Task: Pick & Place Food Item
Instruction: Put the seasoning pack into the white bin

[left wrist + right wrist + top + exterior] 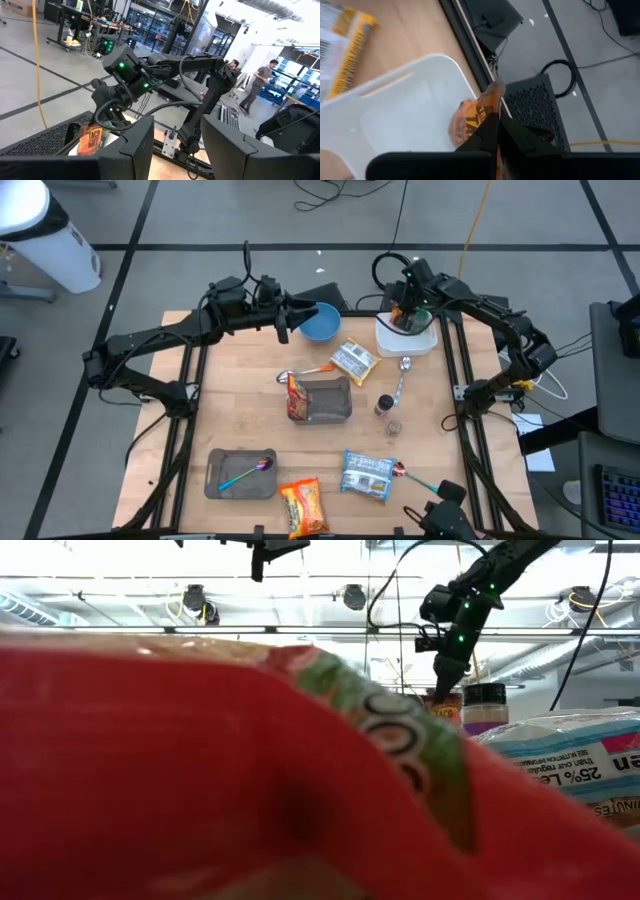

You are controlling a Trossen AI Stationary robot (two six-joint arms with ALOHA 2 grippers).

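Crinkly orange snack packet (470,117) in right pincer (495,122), above smooth white rectangular tray (405,100).

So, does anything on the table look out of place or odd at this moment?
One thing: a red snack packet leans tilted over the edge of the grey tray at the table's middle, half in, half out. Another red packet sits right against the low camera, blocking most of its view.

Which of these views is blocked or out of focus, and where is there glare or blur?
Low view: a red snack packet sits right against the lens, badly out of focus, hiding most of the table; the bright ceiling behind is washed out. Right wrist view: the white tray and the yellow packet are soft with blur. Left wrist view: its own fingers are dark and blurry up close. High view: evenly lit and clear.
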